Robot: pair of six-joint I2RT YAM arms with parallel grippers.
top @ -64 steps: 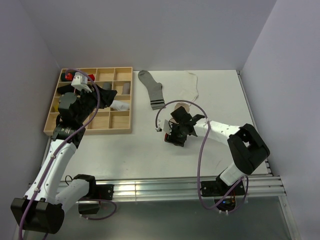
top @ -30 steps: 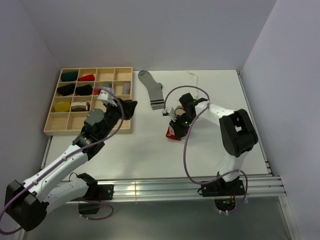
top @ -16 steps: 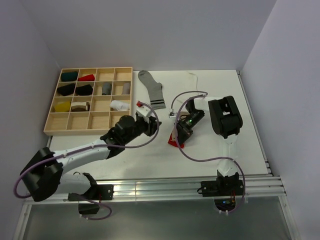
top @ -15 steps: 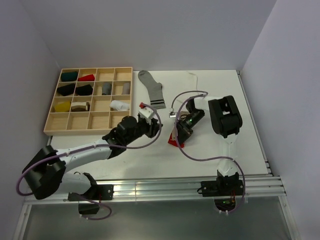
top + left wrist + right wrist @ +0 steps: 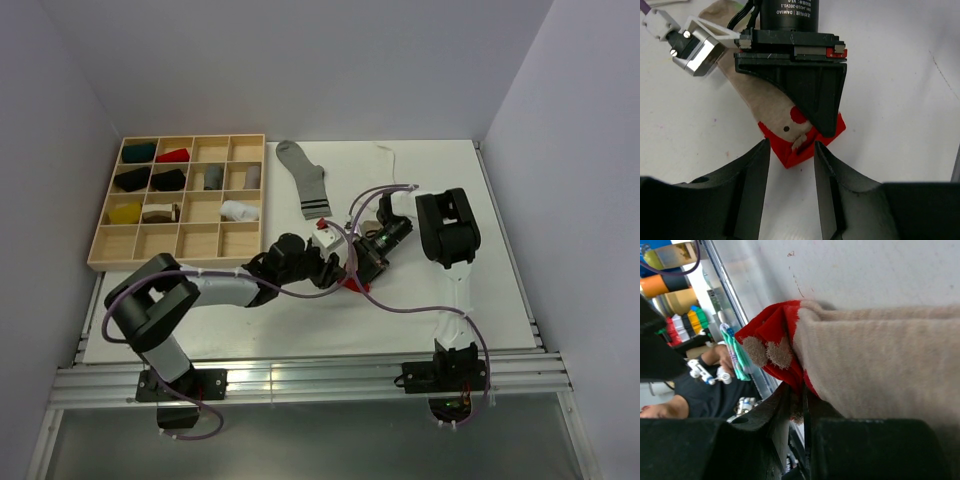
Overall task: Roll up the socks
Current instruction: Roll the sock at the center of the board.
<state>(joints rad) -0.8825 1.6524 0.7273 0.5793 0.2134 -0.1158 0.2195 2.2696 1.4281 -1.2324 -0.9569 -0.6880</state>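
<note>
In the middle of the table point(image 5: 500, 220), holding the beige sock point(image 5: 765, 102) by its red end with the right fingers point(image 5: 765, 425) clamped, left fingers point(image 5: 752, 190) apart just beside it. Soft, light, floppy; probably best pinched at that red edge.

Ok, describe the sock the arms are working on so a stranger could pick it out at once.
Start at the white table, to the right of the wooden tray. Near the table's middle, pinched by the right pincer, lies a beige sock. Unlike the grey striped sock behind it, it has a red tip with beige dots.
</note>
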